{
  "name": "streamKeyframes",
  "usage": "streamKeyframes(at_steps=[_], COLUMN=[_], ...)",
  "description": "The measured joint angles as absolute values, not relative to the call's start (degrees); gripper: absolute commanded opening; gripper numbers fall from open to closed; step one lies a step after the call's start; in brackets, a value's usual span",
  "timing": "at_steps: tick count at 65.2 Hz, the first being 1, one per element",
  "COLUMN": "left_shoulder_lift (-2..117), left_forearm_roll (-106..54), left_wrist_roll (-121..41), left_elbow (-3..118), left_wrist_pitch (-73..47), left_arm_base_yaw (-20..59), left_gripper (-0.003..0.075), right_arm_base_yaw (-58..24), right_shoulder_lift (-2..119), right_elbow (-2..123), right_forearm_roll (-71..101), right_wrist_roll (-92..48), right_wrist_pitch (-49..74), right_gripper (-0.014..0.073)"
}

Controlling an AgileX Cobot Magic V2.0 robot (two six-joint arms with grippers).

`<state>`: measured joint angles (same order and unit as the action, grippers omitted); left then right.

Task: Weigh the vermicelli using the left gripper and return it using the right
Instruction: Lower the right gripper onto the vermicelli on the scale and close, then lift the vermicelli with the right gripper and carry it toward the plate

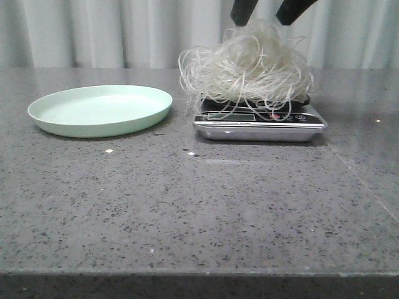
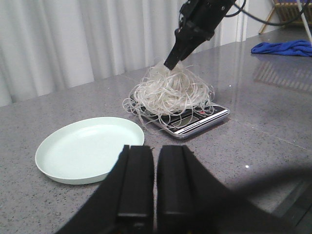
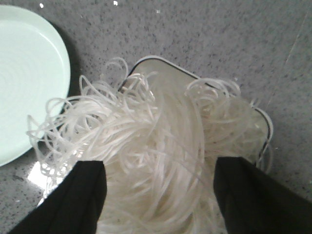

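- The vermicelli (image 1: 249, 65) sits heaped on the scale (image 1: 260, 121), strands spilling over its edges; the mint plate (image 1: 100, 110) lies apart, to the left.
- Your right gripper (image 3: 158, 195) straddles the heap's crown, fingers (image 3: 80, 195) spread wide and not yet pinched. Sink deeper before closing, so you gather the core rather than a few loops.
- Lift straight up until trailing strands clear the scale, or they may drag it.
- The left gripper (image 2: 153, 183) hangs back with fingers together, holding nothing, near the plate.
- The worktop (image 1: 199, 205) between scale and plate offers an unobstructed path.
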<state>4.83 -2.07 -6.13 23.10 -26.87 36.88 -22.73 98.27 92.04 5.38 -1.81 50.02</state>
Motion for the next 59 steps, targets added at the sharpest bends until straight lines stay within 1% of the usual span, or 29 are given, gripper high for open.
streamKeyframes(at_steps=[13, 17, 18, 19, 21, 22, 23, 24, 25, 26, 27, 29, 31, 33, 46, 51, 59], left_shoulder_lift=[4.83, 4.83, 4.83, 4.83, 4.83, 4.83, 4.83, 4.83, 4.83, 4.83, 4.83, 4.83, 4.83, 4.83, 4.83, 4.83, 4.83], left_forearm_roll=[-2.07, -2.07, -2.07, -2.07, -2.07, -2.07, -2.07, -2.07, -2.07, -2.07, -2.07, -2.07, -2.07, -2.07, -2.07, -2.07, -2.07], left_wrist_roll=[-6.13, -6.13, -6.13, -6.13, -6.13, -6.13, -6.13, -6.13, -6.13, -6.13, -6.13, -6.13, -6.13, -6.13, -6.13, -6.13, -6.13], left_elbow=[23.1, 23.1, 23.1, 23.1, 23.1, 23.1, 23.1, 23.1, 23.1, 23.1, 23.1, 23.1, 23.1, 23.1, 23.1, 23.1, 23.1], left_wrist_pitch=[-26.87, -26.87, -26.87, -26.87, -26.87, -26.87, -26.87, -26.87, -26.87, -26.87, -26.87, -26.87, -26.87, -26.87, -26.87, -26.87, -26.87], left_arm_base_yaw=[36.88, 36.88, 36.88, 36.88, 36.88, 36.88, 36.88, 36.88, 36.88, 36.88, 36.88, 36.88, 36.88, 36.88, 36.88, 36.88, 36.88], left_gripper=[0.0145, 0.0145, 0.0145, 0.0145, 0.0145, 0.0145, 0.0145, 0.0145, 0.0145, 0.0145, 0.0145, 0.0145, 0.0145, 0.0145, 0.0145, 0.0145, 0.0145], right_arm_base_yaw=[-22.73, -22.73, -22.73, -22.73, -22.73, -22.73, -22.73, -22.73, -22.73, -22.73, -22.73, -22.73, -22.73, -22.73, -22.73, -23.07, -24.56], right_shoulder_lift=[103.07, 103.72, 104.02, 104.02, 104.29, 104.51, 104.64, 104.76, 104.86, 104.88, 105.05, 105.3, 105.37, 105.53, 107.26, 107.38, 107.38], right_elbow=[92.64, 93.02, 93.31, 93.31, 93.57, 93.85, 94.02, 94.34, 94.56, 94.66, 95.13, 95.64, 96.18, 97.05, 105.25, 110.81, 116.88], right_forearm_roll=[5.38, 5.38, 5.38, 5.38, 5.38, 5.38, 5.38, 5.38, 5.38, 5.38, 5.38, 5.5, 5.69, 5.8, 6.26, 6.8, 7.6], right_wrist_roll=[-1.84, -1.94, -1.94, -1.94, -1.94, -1.94, -1.94, -1.94, -1.94, -1.94, -1.94, -1.94, -1.94, -1.94, -1.94, -1.94, -1.94], right_wrist_pitch=[52.22, 52.62, 52.79, 52.79, 53.23, 53.58, 53.55, 53.94, 54.19, 54.19, 54.62, 55.07, 55.35, 56.22, 63.0, 66.09, 66.88], right_gripper=[0.0562, 0.0537, 0.0496, 0.0496, 0.043, 0.0379, 0.036, 0.0323, 0.0264, 0.0244, 0.0186, 0.012, 0.0153, 0.0169, 0.0166, 0.0166, 0.0167])
